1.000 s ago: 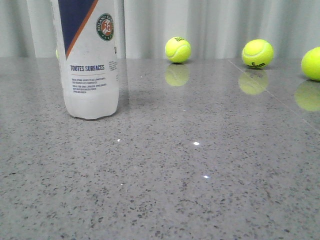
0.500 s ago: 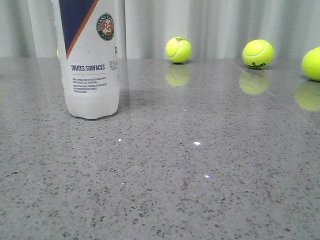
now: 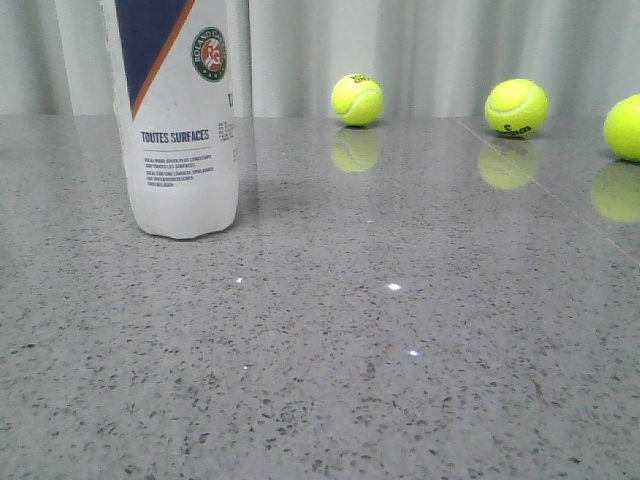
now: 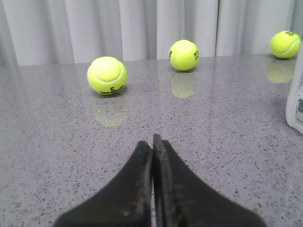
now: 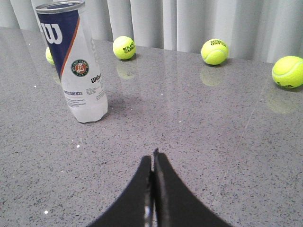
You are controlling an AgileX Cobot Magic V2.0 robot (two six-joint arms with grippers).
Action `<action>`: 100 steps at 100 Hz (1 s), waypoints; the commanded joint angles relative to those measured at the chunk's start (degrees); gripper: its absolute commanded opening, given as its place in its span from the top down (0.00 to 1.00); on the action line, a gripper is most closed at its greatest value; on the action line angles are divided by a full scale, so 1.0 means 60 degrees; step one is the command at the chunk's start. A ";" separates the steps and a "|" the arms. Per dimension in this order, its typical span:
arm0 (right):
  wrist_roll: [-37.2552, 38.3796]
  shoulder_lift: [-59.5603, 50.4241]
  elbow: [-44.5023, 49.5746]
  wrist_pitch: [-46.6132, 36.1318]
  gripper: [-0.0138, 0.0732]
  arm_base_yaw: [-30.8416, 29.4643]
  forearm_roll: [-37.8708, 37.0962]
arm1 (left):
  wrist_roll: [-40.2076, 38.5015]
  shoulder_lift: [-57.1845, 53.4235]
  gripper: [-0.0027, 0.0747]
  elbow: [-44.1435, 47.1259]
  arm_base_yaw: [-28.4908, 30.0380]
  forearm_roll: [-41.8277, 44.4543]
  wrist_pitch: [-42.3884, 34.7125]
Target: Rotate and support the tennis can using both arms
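The tennis can [image 3: 180, 120] stands upright on the grey speckled table at the left of the front view, its top cut off by the frame. The right wrist view shows the whole tennis can [image 5: 75, 66] with its silver rim and navy W panel. Only a white edge of the tennis can [image 4: 296, 101] shows in the left wrist view. My left gripper [image 4: 152, 142] is shut with nothing in it, low over bare table, well apart from the can. My right gripper [image 5: 153, 158] is also shut and empty, some way in front of the can. Neither arm shows in the front view.
Yellow-green tennis balls lie at the back of the table: one [image 3: 357, 99] in the middle, one [image 3: 515, 107] further right, one [image 3: 624, 127] at the right edge. Three balls [image 4: 107, 75] [image 4: 183, 55] lie ahead of the left gripper. Grey curtains hang behind.
The front view has shifted very slightly; the can and the balls stay where they were.
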 commanded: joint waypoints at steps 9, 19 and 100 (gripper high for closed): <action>-0.0024 0.0117 -0.0173 -0.0740 0.92 -0.0053 -0.0045 | -0.0015 -0.0241 0.99 0.0415 0.0021 -0.0106 -0.0850; -0.0024 0.0117 -0.0012 -0.1006 0.92 -0.0076 -0.0053 | -0.0015 -0.0241 0.99 0.0415 0.0021 -0.0106 -0.0850; 0.2104 -0.1450 0.4608 -0.5913 0.92 -0.4394 -0.3024 | -0.0015 -0.0241 0.99 0.0415 0.0021 -0.0106 -0.0850</action>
